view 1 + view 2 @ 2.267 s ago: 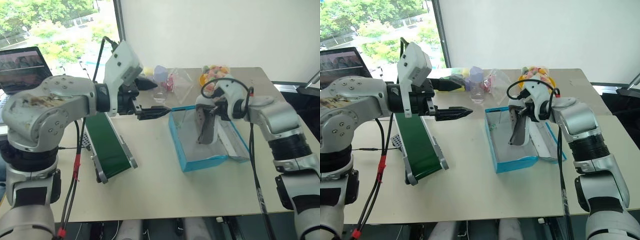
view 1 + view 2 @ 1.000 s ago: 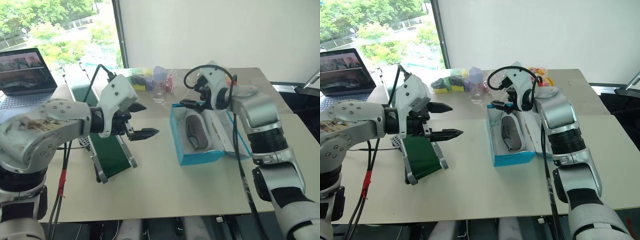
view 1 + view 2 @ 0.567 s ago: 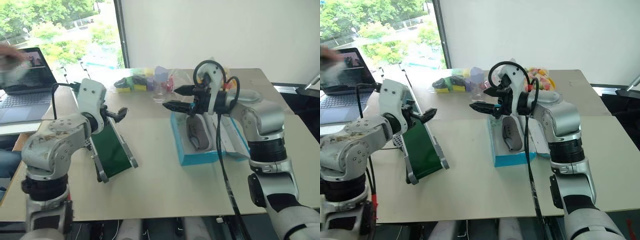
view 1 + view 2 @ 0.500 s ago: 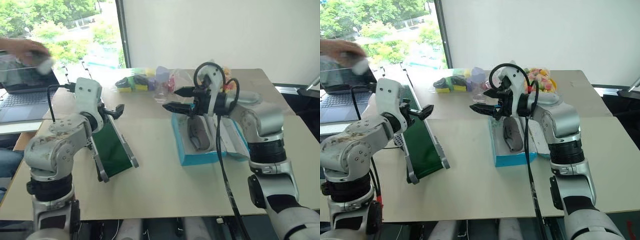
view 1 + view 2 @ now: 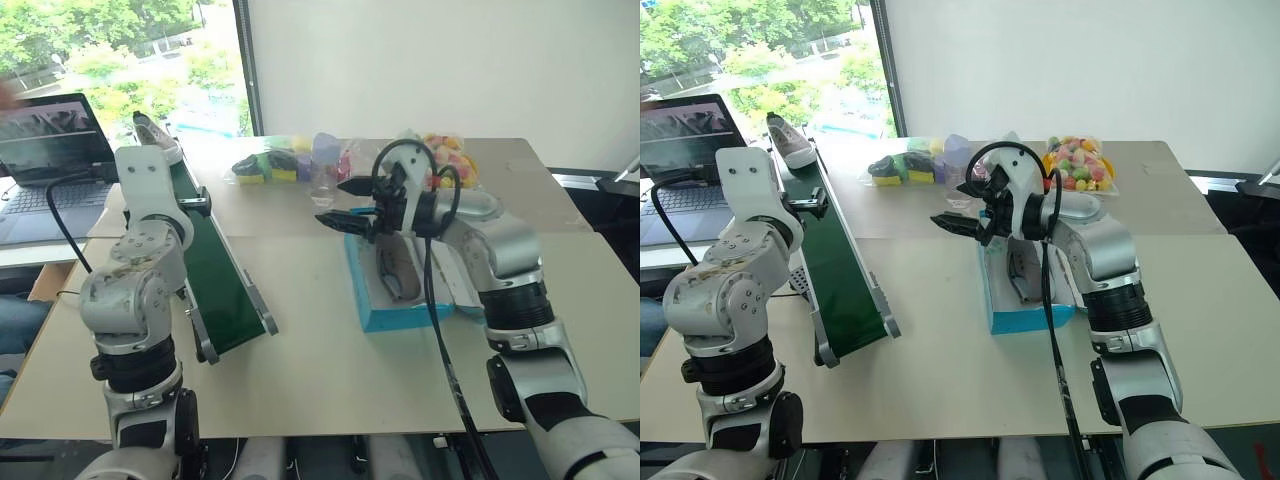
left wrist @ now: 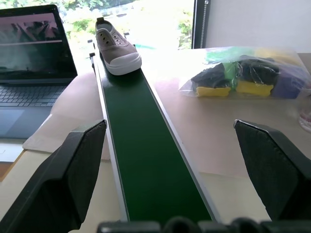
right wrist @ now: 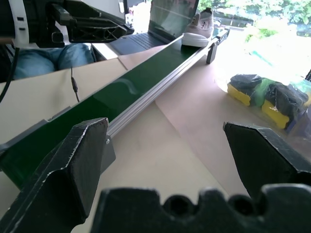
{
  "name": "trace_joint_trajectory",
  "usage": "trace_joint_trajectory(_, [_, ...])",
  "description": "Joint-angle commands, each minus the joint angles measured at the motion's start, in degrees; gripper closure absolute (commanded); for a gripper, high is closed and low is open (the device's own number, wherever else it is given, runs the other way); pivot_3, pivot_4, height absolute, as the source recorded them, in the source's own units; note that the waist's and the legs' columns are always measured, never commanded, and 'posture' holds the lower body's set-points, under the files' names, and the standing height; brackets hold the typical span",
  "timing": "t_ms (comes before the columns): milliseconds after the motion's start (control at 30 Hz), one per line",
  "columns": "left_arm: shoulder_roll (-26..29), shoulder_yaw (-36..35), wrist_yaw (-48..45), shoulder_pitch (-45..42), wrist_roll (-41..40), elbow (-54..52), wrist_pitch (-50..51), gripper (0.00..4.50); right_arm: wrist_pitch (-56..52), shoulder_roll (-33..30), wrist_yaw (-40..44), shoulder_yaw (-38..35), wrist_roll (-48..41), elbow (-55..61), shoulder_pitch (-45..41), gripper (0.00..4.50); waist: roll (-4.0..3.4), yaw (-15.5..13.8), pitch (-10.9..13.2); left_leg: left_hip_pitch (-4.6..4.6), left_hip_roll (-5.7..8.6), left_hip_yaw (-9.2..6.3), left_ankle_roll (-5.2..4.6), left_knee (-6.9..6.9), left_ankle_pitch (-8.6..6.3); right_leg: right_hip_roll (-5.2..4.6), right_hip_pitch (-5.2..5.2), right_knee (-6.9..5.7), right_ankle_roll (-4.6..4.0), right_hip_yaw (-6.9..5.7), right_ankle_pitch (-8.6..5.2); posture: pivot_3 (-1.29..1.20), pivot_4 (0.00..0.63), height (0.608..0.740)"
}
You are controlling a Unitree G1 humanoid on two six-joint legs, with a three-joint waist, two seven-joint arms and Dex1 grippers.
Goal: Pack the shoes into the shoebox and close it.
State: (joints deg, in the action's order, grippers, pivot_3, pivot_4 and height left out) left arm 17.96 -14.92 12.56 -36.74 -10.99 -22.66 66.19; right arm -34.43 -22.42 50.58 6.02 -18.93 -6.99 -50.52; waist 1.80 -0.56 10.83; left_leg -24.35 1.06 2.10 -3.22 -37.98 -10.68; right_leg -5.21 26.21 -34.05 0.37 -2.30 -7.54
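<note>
One grey-and-white shoe (image 6: 116,47) stands at the far end of the long green conveyor tray (image 6: 146,145), also seen as the shoe (image 5: 158,136). Its mate, the second shoe (image 5: 392,272), lies inside the open turquoise shoebox (image 5: 372,318), whose lid (image 5: 462,285) lies flat to the right. My left gripper (image 6: 169,124) is open and points along the tray toward the far shoe, well short of it. Above the box's far left corner my right gripper (image 5: 345,204) hangs open and empty, pointing left toward the tray.
A laptop (image 5: 50,135) sits at the far left beside the tray. Along the back of the table lie a bag of sponges (image 5: 268,165), a clear bottle (image 5: 322,170) and a bag of coloured sweets (image 5: 450,160). A person's jeans (image 7: 34,60) show beyond the table's left edge.
My left arm swung left and turned to point along the tray. A person's hand came in at the far left, and a shoe now stands on the tray's far end. The right gripper drifted slightly left.
</note>
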Motion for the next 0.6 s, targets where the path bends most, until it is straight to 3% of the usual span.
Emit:
trace_joint_trajectory(33, [-1.39, 0.58, 0.86, -2.22, 2.40, 2.37, -4.55, 0.00, 2.11, 0.62, -0.36, -0.87, -0.22, 0.72, -1.16, 0.03, 0.00, -0.05, 0.00, 0.00, 0.00, 0.00, 0.00, 0.00, 0.00, -0.02, 0.00, 0.00, 0.00, 0.00, 0.00, 0.00, 0.150, 0.740])
trace_joint_trajectory(300, [-3.95, 1.99, 0.58, -1.40, 4.95, 5.98, -8.56, 0.00, 5.41, -1.63, -1.34, -1.88, 2.09, -0.55, 1.56, 0.03, 0.01, -0.12, 0.00, -0.03, 0.01, 0.00, 0.00, 0.00, 0.00, -0.04, 0.00, 0.01, 0.00, -0.01, 0.01, 0.00, 0.150, 0.740])
trace_joint_trajectory(600, [-6.66, -1.59, 1.33, 1.58, 5.21, 8.52, -12.17, 0.00, 6.13, -4.77, -0.48, -6.54, -0.24, -2.39, 2.43, 0.03, 0.01, -0.05, -0.01, 0.00, -0.02, 0.02, 0.00, 0.00, 0.00, -0.03, 0.00, 0.00, -0.01, -0.01, 0.01, 0.00, 0.150, 0.740])
